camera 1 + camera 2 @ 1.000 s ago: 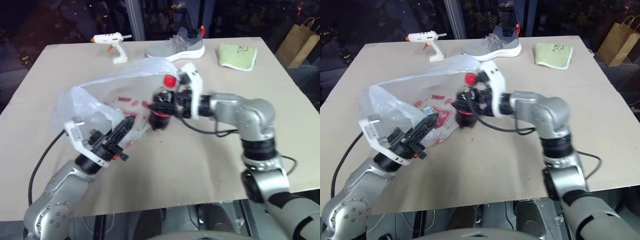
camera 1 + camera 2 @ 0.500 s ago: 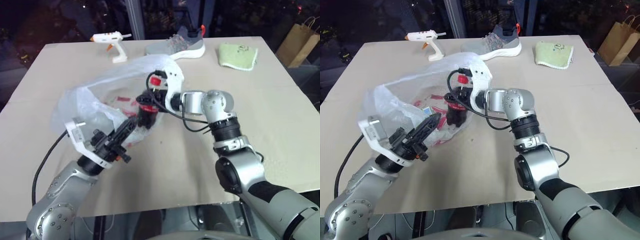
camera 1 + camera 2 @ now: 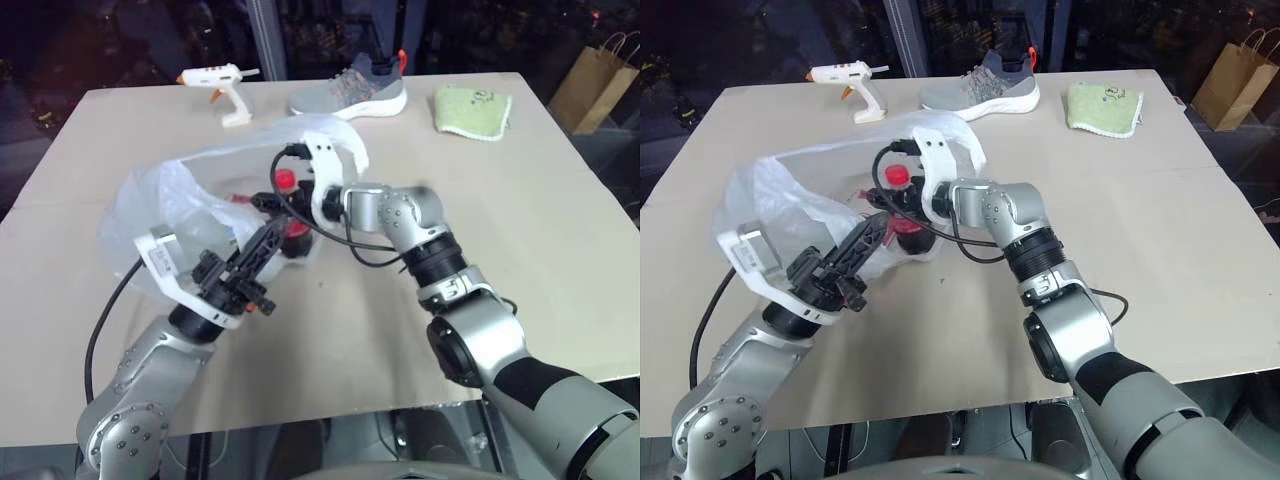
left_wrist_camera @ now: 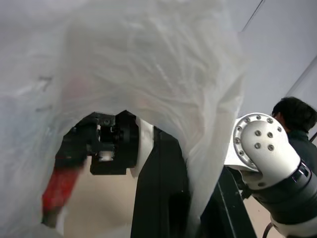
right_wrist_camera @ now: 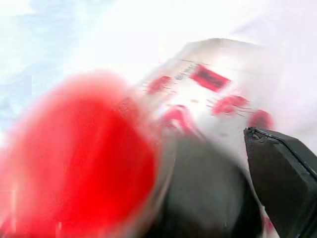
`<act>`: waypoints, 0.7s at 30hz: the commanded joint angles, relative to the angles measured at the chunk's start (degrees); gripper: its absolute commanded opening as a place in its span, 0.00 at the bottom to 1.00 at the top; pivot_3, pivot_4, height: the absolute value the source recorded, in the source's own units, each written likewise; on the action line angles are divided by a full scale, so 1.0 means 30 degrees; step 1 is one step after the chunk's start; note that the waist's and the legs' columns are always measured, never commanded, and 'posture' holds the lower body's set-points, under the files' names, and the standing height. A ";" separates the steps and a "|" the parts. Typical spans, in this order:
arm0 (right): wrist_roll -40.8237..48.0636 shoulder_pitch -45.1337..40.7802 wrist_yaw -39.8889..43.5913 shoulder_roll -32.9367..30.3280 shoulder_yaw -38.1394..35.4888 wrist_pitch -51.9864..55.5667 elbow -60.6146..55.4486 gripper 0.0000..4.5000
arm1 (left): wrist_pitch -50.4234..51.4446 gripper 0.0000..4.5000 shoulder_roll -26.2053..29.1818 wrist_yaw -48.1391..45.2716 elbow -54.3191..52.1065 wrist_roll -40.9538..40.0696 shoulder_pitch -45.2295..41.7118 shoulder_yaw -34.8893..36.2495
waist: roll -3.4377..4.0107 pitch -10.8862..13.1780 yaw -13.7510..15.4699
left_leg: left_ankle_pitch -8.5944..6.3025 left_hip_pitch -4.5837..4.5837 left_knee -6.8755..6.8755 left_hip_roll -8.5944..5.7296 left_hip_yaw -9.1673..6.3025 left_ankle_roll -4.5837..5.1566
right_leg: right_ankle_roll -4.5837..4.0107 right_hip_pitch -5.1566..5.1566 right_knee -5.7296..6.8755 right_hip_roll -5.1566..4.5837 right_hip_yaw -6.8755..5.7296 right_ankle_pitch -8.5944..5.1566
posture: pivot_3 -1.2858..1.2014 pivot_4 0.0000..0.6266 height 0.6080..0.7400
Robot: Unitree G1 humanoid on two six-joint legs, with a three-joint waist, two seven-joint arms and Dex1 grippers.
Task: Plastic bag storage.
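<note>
Left claw (image 3: 262, 245) is pinching the thin crinkly plastic bag (image 3: 170, 205) film, jaws clamped, bag billowing over the beige counter (image 3: 560, 210). Right claw (image 3: 285, 212) is reaching inside the bag mouth, fingers spread wide.

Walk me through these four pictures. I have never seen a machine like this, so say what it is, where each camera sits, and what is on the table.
This is a humanoid robot with two arms. Two pictures come from cameras in its head, looking down; the other two from cameras on each wrist. The left gripper, jaws shut, pinches the edge of a translucent plastic bag, holding it up. The right gripper reaches into the bag's mouth with a dark red-capped bottle at its jaws. On the table lie a glue gun, a grey sneaker and a green cloth.
</note>
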 commanded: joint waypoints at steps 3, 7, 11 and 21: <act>0.0124 -0.0470 0.0719 0.2371 0.0532 -0.0231 -0.1616 0.99 | -0.0401 0.00 -0.0041 -0.0177 0.0153 -0.0061 -0.0536 -0.0004 | 0.0000 -0.0001 0.0082 | 0.0000 0.0001 0.0000 -0.0002 -0.0002 0.0000 | 0.0000 0.0002 -0.0001 0.0000 -0.0002 0.0000 | 0.52 0.24 1.00; -0.1243 -0.0337 0.1122 0.2975 0.2053 -0.2408 -0.1288 0.99 | -0.0330 0.00 -0.0010 -0.0153 0.0415 -0.0265 -0.0840 0.0052 | 0.0002 0.0001 0.0065 | 0.0000 0.0003 -0.0001 -0.0001 -0.0003 0.0000 | 0.0000 0.0001 -0.0001 0.0003 -0.0002 -0.0001 | 0.52 0.24 1.00; -0.2663 -0.0696 0.0546 0.3723 0.2590 -0.5858 0.0061 0.99 | -0.0314 0.00 -0.0005 -0.0179 0.0437 -0.0311 -0.0869 0.0035 | -0.0001 -0.0001 0.0077 | 0.0000 0.0003 -0.0001 -0.0001 -0.0002 0.0000 | 0.0001 0.0000 -0.0001 0.0002 -0.0001 -0.0001 | 0.52 0.24 1.00; -0.2248 -0.0712 0.3011 0.2423 0.2782 -0.7712 -0.1049 0.99 | -0.0398 0.00 -0.0090 -0.0056 0.0197 -0.0347 -0.0541 0.0132 | 0.0002 0.0004 0.0064 | 0.0001 0.0004 -0.0002 0.0005 0.0001 -0.0002 | -0.0001 -0.0002 -0.0003 0.0003 0.0003 0.0000 | 0.52 0.24 1.00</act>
